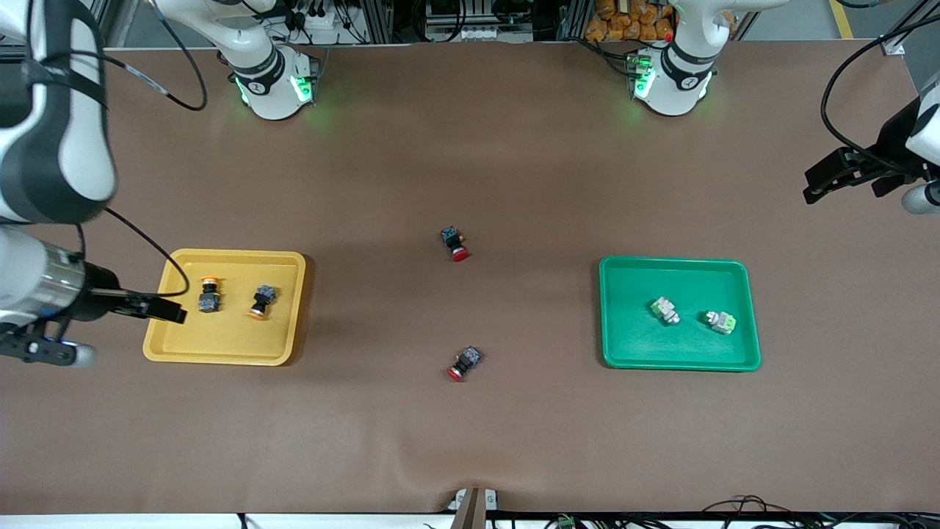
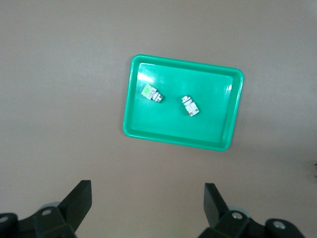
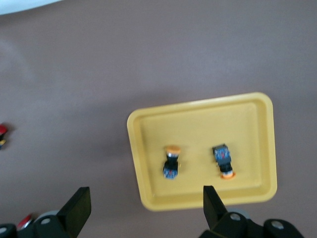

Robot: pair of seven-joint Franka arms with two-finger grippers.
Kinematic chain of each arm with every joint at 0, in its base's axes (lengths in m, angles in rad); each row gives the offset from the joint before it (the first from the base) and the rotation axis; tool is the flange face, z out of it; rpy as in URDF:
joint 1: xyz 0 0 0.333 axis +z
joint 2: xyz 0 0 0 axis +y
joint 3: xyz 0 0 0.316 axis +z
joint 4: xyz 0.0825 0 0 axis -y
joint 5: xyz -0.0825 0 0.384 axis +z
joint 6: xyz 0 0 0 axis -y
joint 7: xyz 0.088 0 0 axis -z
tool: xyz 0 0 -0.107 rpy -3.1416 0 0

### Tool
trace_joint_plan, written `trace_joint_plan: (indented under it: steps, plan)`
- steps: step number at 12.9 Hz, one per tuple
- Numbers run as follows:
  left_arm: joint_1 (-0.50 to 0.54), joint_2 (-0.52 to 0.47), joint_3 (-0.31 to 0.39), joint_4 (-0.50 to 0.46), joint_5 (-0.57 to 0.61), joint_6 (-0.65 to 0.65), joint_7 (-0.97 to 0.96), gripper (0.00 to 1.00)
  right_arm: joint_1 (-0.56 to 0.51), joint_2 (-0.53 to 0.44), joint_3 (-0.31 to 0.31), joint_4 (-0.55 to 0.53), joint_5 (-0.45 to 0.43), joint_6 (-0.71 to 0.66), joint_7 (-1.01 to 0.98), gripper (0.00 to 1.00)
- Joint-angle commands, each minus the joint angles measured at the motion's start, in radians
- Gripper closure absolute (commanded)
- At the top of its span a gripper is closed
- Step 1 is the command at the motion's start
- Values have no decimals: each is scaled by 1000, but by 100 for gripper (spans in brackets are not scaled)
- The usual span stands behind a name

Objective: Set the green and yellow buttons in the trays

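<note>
The right arm is reaching in from its end of the table, its forearm cut off by the front view's edge, and the right gripper (image 1: 170,311) is hanging over the rim of the yellow tray (image 1: 288,308) at that end. Its fingers (image 3: 79,208) are standing wide apart with nothing between them, as the right wrist view is showing. The left arm is drawn back and raised at the table's other end, mostly cut off by the frame, and the left gripper (image 1: 826,182) is hovering over bare table, well apart from the green tray (image 1: 743,308). Its fingers (image 2: 214,203) are also spread apart and empty.

Two yellow-capped buttons are lying in the yellow tray: one (image 1: 209,294) close to the right gripper, the other (image 1: 262,301) just beside it toward the table's middle, the two not touching. Two green buttons are lying in the green tray: one (image 1: 665,311) near the tray's middle, the other (image 1: 720,321) beside it toward the left arm's end.

Two red-capped buttons are lying on the table between the trays, one (image 1: 455,244) farther from the front camera and one (image 1: 465,363) nearer to it.

In the right wrist view the red-capped buttons are showing only as slivers at the frame's edge, and each gripper's fingertips are in sight in the front view's look from above, but the gap is clearest from the wrist views
</note>
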Motion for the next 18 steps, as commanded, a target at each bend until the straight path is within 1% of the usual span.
trace_joint_plan:
  steps: [1, 3, 4, 5, 6, 7, 9, 10, 13, 15, 16, 18]
  plan:
    - [3, -27, 4, -22, -17, -5, 26, 0, -66, -46, 67, 38, -19, -60, -3, 0]
    - [1, -27, 3, -23, -17, -5, 26, 0, -61, -62, 62, 129, -59, -215, -3, 0]
    - [1, -29, 0, -26, -17, -7, 26, 0, -59, -89, 62, 148, -59, -282, 0, 0]
    - [1, -32, -2, -32, -17, -14, 26, 0, -56, -159, 60, 139, -62, -300, -2, 0]
    - [1, -33, -3, -36, -17, -14, 28, 0, -58, -227, 59, 56, -62, -291, -2, 0]
    - [1, -44, -5, -46, -17, -14, 28, 0, -58, -317, 54, -50, -62, -240, -3, 0]
    - [1, -67, -6, -80, -17, -13, 30, 0, -56, -503, 56, -323, -85, -89, -5, 0]
    - [1, -78, -5, -97, -17, -13, 33, 0, -56, -548, 59, -388, -97, -65, -9, 0]
    - [0, -99, -6, -121, -17, -7, 36, 0, -66, -553, 54, -396, -111, -74, -122, 0]
    - [0, -103, -6, -131, -17, -7, 36, 0, -73, -519, 53, -332, -128, -80, -146, 0]
    - [0, -103, -6, -129, -17, -5, 36, 0, -75, -498, 54, -295, -147, -115, -147, 0]
    - [0, -104, -6, -129, -17, -7, 34, 0, -76, -435, 54, -196, -148, -165, -149, 0]
